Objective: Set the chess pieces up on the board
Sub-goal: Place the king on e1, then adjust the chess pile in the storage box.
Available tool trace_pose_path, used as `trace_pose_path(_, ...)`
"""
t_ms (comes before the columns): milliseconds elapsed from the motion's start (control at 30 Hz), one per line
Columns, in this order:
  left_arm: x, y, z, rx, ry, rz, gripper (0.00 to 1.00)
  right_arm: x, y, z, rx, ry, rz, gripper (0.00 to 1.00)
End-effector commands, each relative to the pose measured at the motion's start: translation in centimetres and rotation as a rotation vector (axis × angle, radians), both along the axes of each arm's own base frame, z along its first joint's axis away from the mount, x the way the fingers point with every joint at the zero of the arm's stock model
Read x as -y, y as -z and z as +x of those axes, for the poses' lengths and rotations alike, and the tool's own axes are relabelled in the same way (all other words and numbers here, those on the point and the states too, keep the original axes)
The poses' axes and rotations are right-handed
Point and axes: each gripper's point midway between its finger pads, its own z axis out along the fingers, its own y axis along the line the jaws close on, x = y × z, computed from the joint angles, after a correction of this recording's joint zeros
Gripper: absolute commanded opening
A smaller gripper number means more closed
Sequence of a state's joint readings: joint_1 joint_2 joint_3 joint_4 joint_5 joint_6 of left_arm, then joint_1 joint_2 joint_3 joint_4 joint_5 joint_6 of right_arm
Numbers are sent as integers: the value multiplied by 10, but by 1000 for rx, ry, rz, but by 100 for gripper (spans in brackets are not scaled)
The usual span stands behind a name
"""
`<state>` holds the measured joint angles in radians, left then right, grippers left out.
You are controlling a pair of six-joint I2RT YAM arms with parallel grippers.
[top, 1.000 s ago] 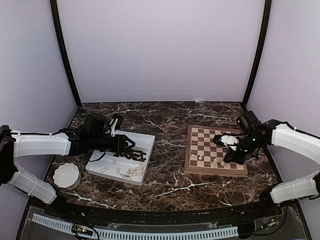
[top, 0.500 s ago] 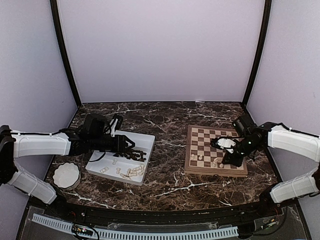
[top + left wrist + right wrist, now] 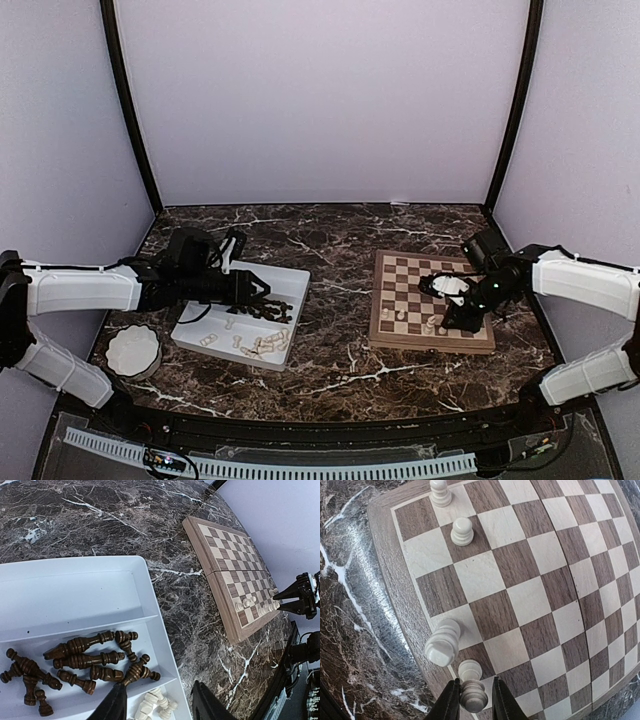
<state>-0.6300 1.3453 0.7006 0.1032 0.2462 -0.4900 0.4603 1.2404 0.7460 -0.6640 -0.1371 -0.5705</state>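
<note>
At the near edge of the board (image 3: 530, 580), a pale pawn (image 3: 473, 696) is now lowered onto its square between the fingers of the right end effector (image 3: 474, 687); whether it is already released cannot be told.

A square wooden chessboard with light and dark brown checks (image 3: 410, 280) lies flat. A few small pale cream carved chessmen (image 3: 462, 531) stand on the rows along its near edge. The dark brown carved chessmen (image 3: 82, 659) and more pale ones lie toppled in heaps well to the board's left.
</note>
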Motion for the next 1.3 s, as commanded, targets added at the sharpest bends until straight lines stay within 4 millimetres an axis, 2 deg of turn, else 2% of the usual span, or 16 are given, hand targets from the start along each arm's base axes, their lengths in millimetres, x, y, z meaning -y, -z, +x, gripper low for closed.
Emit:
trace_pose_path(0, -2, 1, 0, 3, 4, -4, 47, -3, -4, 0, 5, -10, 4, 29)
trace_pose_path(133, -2, 1, -1, 3, 6, 0, 47, -7, -19, -4, -2, -29, 32, 35)
trace_pose_path(233, -4, 1, -1, 6, 4, 13, 47, -7, -41, -1, 22, -40, 56, 38)
trace_pose_path(367, -13, 8, -1, -20, -31, 65, 47, -5, -81, 19, 15, 8, 192, 39)
trace_pose_path(433, -23, 19, -4, -64, -66, 120, 47, 0, -104, 33, 28, 60, 293, 40)
trace_pose_path(533, -41, 35, -11, -129, -112, 212, 47, 5, -120, 49, 42, 131, 379, 40)
trace_pose_path(767, -64, 70, -35, -265, -133, 333, 44, 0, -113, 58, 44, 208, 479, 38)
trace_pose_path(967, -58, 96, -48, -367, -67, 362, 41, 0, -107, 55, 39, 213, 476, 37)
trace_pose_path(1133, -46, 100, -49, -378, -12, 347, 38, 0, -105, 53, 36, 211, 476, 37)
trace_pose_path(1267, -39, 95, -50, -368, 14, 360, 37, 2, -102, 51, 38, 213, 473, 37)
